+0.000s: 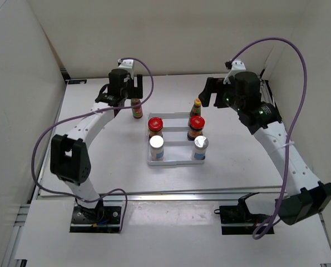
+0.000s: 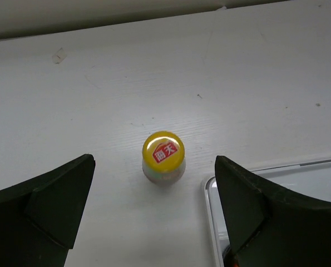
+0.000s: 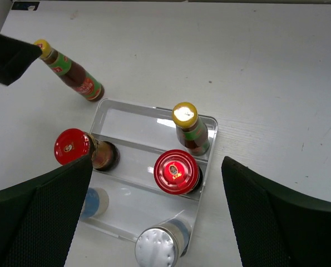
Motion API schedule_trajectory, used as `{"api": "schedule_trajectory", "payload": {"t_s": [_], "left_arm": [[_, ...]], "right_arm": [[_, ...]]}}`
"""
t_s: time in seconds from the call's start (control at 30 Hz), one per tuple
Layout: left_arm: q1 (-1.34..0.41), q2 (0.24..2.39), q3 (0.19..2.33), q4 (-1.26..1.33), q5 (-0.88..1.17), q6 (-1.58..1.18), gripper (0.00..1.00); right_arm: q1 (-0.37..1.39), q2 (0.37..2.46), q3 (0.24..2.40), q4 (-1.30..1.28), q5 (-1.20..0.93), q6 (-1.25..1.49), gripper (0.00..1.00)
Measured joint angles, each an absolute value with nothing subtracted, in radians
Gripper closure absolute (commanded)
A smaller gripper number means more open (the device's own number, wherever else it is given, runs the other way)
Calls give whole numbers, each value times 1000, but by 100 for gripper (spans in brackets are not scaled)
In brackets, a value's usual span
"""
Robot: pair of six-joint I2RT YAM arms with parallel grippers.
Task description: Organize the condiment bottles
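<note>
A slim dark bottle with a yellow cap stands on the table just left of the white tray. My left gripper hovers open above it; in the left wrist view its cap lies between the spread fingers, untouched. In the tray stand the other yellow-capped bottle, two red-lidded jars and two silver-capped shakers. My right gripper is open and empty above the tray's back right.
The tray's back left slot is bare. The tray's corner lies close to the right of the loose bottle. White walls enclose the table on the left, back and right.
</note>
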State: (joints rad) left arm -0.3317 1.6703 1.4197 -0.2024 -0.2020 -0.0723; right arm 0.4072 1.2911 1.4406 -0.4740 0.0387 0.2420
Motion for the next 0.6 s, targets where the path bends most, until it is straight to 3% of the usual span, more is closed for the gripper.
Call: {"api": "schedule_trajectory", "payload": {"t_s": [0.17,0.47,0.6], "left_arm": [[-320,1809,1538,-222,-165,-71,0],[-318,1863,1561,-237,-174,-72,0],[-315,1879,1561,-252,-185,-72,8]], "right_arm": [[406,1235,1391,-471,2,243,0],[393,1192,1391,-471,-11,235,0],[379,1189,1390,-472,-11,231,0]]}}
